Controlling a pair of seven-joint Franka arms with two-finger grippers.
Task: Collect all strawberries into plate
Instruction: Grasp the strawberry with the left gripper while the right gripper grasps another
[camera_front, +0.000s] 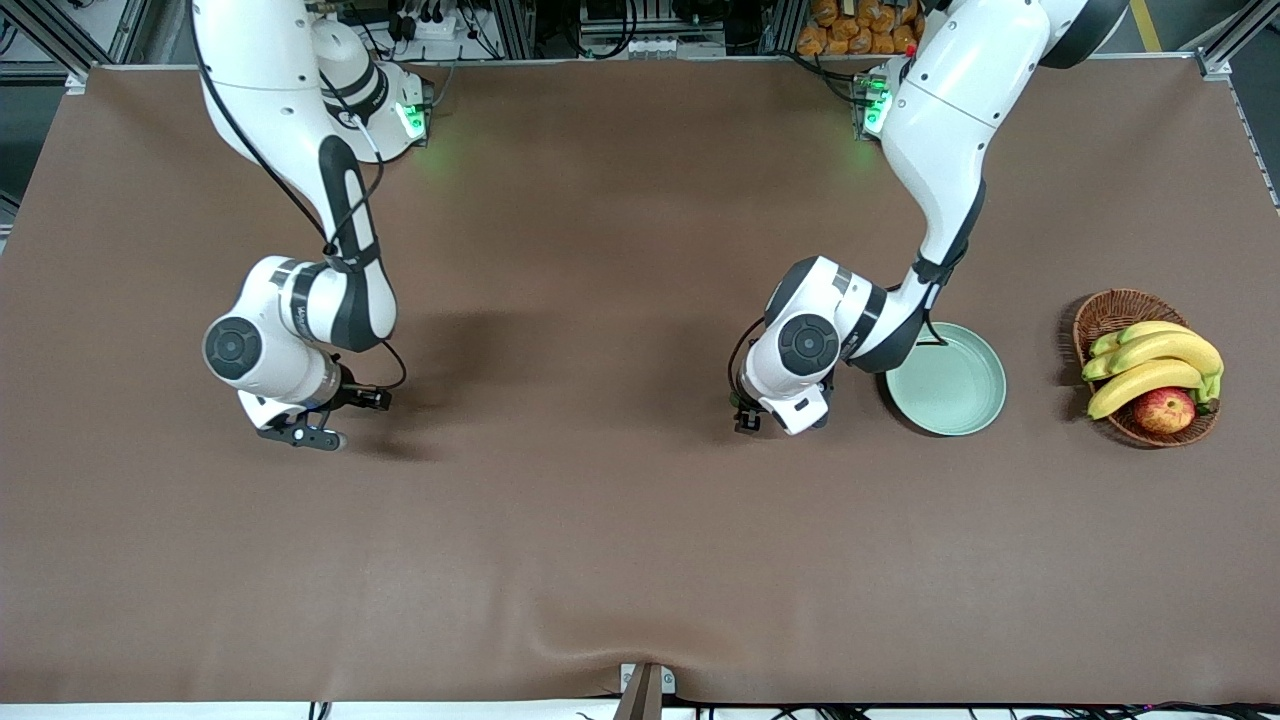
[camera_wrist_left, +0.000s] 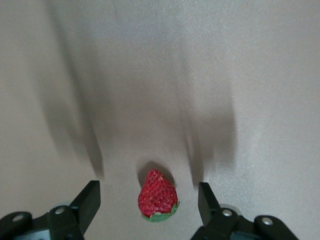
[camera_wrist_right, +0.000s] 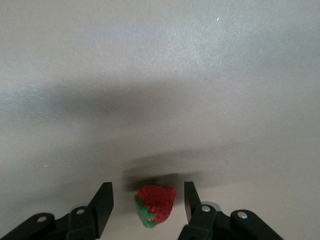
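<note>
The pale mint-green plate (camera_front: 950, 388) lies empty on the brown table, beside the left arm's wrist. My left gripper (camera_front: 760, 418) is open and low over the table next to the plate. In the left wrist view it (camera_wrist_left: 149, 191) straddles a red strawberry (camera_wrist_left: 157, 196) that lies on the table, with a gap on each side. My right gripper (camera_front: 340, 418) is open near the right arm's end of the table. In the right wrist view it (camera_wrist_right: 147, 190) straddles a second strawberry (camera_wrist_right: 156, 205), not touching it. No strawberry shows in the front view, and a third is out of view.
A brown wicker basket (camera_front: 1110, 310) with bananas (camera_front: 1150, 365) and a red-yellow apple (camera_front: 1165, 410) stands toward the left arm's end of the table, beside the plate. The brown table cloth has a fold at its front edge (camera_front: 600, 630).
</note>
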